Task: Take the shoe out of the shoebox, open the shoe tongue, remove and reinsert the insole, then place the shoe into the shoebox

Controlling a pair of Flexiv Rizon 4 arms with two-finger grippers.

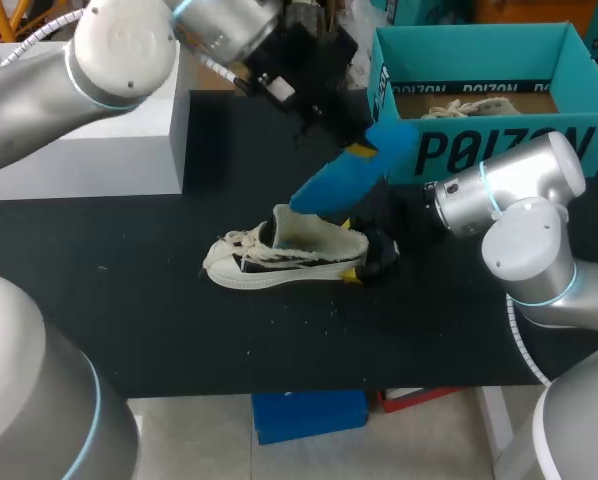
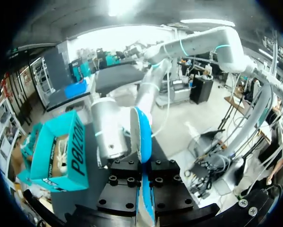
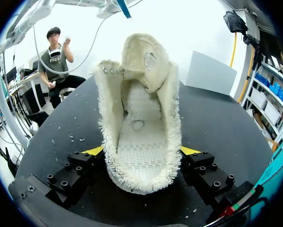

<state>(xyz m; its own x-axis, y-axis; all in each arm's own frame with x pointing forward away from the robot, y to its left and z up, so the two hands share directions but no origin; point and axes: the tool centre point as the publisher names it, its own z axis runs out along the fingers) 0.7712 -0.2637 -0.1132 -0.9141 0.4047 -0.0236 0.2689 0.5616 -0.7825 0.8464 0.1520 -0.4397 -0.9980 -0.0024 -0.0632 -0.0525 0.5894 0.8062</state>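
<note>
A cream sneaker (image 1: 279, 255) stands upright on the black table, toe to the left. My right gripper (image 1: 364, 258) holds its heel from both sides. In the right wrist view the shoe (image 3: 141, 123) stands between the yellow fingertips (image 3: 95, 151), its tongue pulled back and its inside bare. My left gripper (image 1: 364, 150) hangs above the shoe, shut on a blue insole (image 1: 344, 175) that slants down toward the shoe's opening. The left wrist view shows the insole (image 2: 142, 137) edge-on between the left gripper's (image 2: 145, 176) fingers. The teal shoebox (image 1: 499, 150) stands open at the back right.
A second shoe (image 1: 469, 105) lies inside the shoebox. A white block (image 1: 99, 140) sits at the table's back left, under my left arm. Small white crumbs (image 1: 309, 310) are scattered on the table in front of the sneaker.
</note>
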